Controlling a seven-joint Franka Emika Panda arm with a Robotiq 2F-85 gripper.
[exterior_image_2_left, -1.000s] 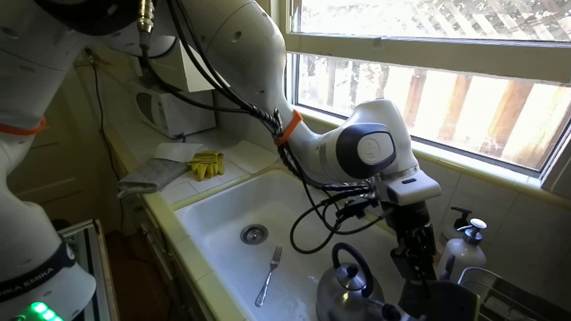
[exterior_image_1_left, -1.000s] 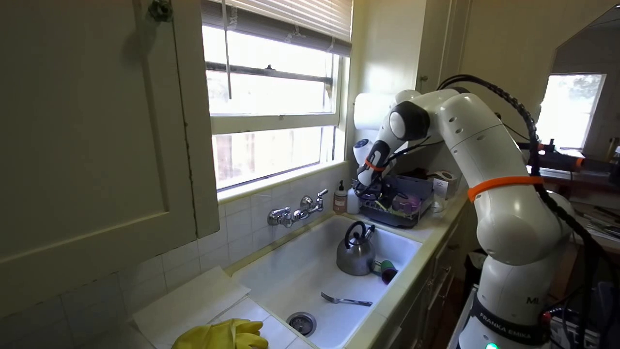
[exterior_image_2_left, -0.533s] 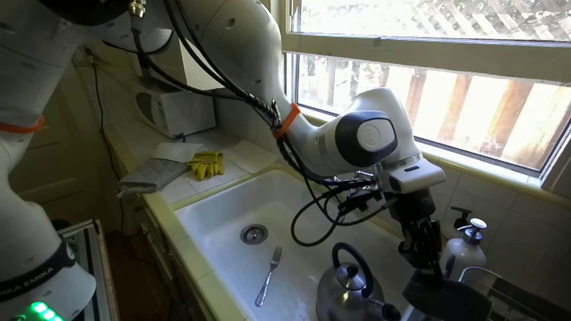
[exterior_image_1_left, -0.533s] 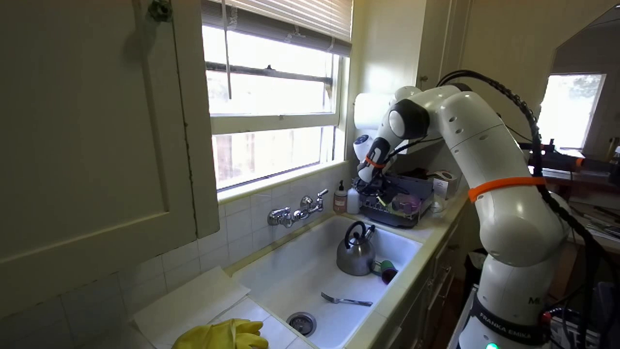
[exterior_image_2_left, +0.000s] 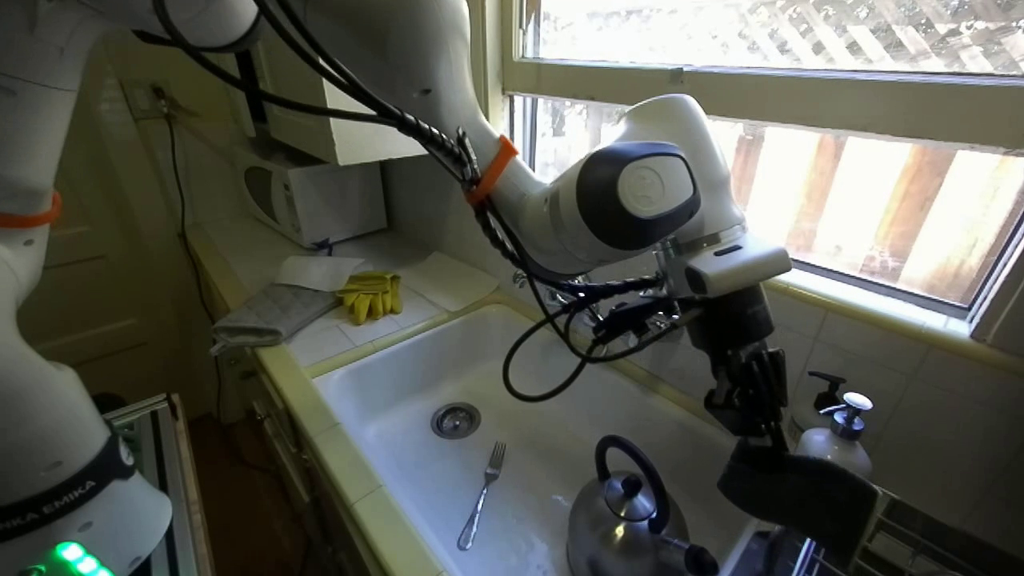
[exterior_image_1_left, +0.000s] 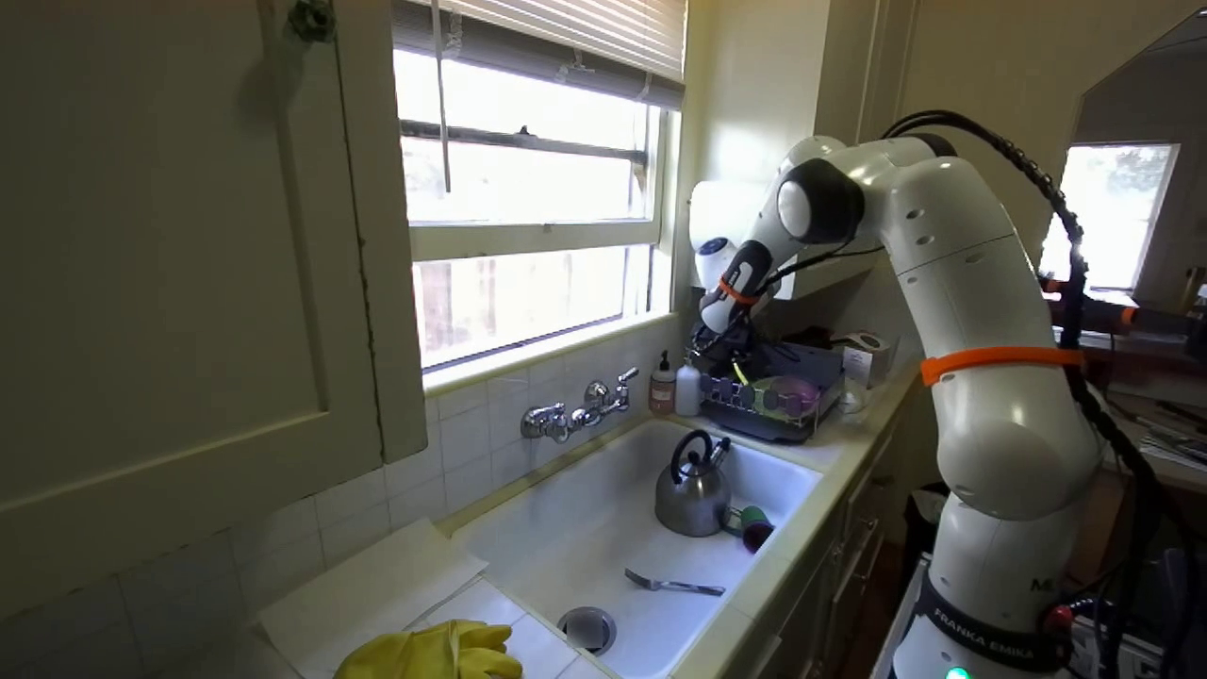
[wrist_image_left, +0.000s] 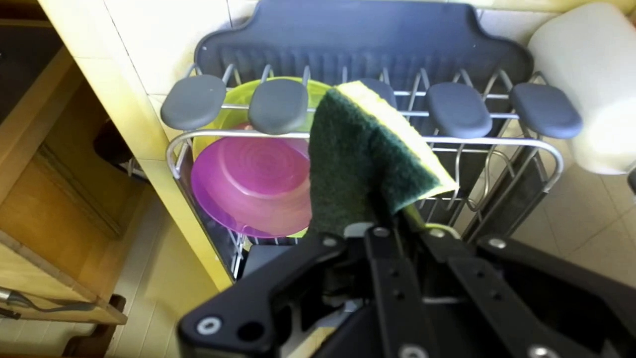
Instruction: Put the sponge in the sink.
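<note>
Tool (wrist_image_left: 391, 223): jaws nearly together, pinching the sponge (wrist_image_left: 360, 154) near one edge. Sponge is held over the rack (wrist_image_left: 357, 30) on the worktop (wrist_image_left: 164, 44), outside the sink (exterior_image_2_left: 552, 448).

Risks (judged): the off-centre pinch may let the sponge swivel or slip if jerked; early release could drop it onto the purple bowl (wrist_image_left: 248, 186) or into the rack. A low traverse could snag it on the tabs (wrist_image_left: 278, 107) or strike the kettle (exterior_image_1_left: 693, 506), which stands at the sink's rack end.

Materials: sponge, pale yellow foam slab with rough dark-green scouring face. Rack, thin metal wire, rounded grey tabs. Purple bowl, smooth, translucent. Kettle, domed metal, shiny.
</note>
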